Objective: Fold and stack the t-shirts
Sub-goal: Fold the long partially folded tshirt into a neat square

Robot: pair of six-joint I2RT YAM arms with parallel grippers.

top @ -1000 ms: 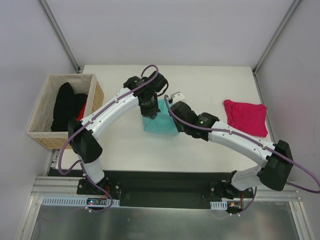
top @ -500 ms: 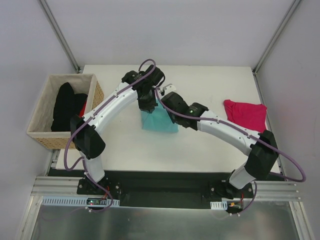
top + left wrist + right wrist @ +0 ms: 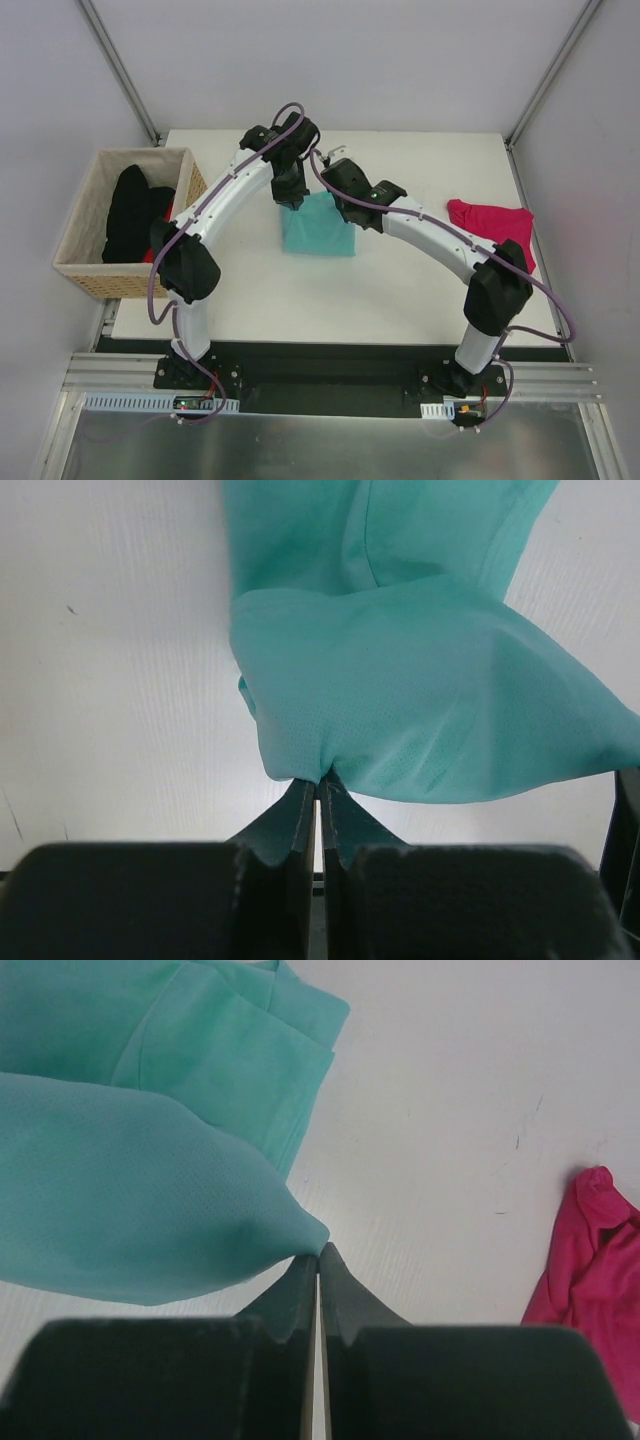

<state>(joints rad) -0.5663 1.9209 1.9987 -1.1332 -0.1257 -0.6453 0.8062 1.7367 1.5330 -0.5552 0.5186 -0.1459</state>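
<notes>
Left wrist view puts the teal t-shirt [image 3: 420, 700] straight ahead of the left claw [image 3: 318, 792], whose jaws are pressed together on a bunched corner of the cloth. From that pinch the lifted layer balloons forward and off to the claw's right. A flatter, already folded part lies further ahead on the white worktop [image 3: 110, 680].

The right claw [image 3: 318, 1258] mirrors this, jaws closed on the opposite corner, with the raised cloth spreading ahead and to its left. So the gripped edge runs crosswise from one claw to the other, and the two sit close together at the shirt's far end. In the top view, the body of the shirt lies on the side toward the arm bases.

My reading is that the next move turns on this shared edge. Both claws would need to travel together, at right angles to the line between them, to lay the flap squarely without skewing it.

The magenta t-shirt [image 3: 590, 1260] lies rumpled, well apart to the right of the right claw, so that arm is nearer to it. The woven basket [image 3: 80, 270] holding black t-shirts [image 3: 128, 215] stands off beyond the left arm.
</notes>
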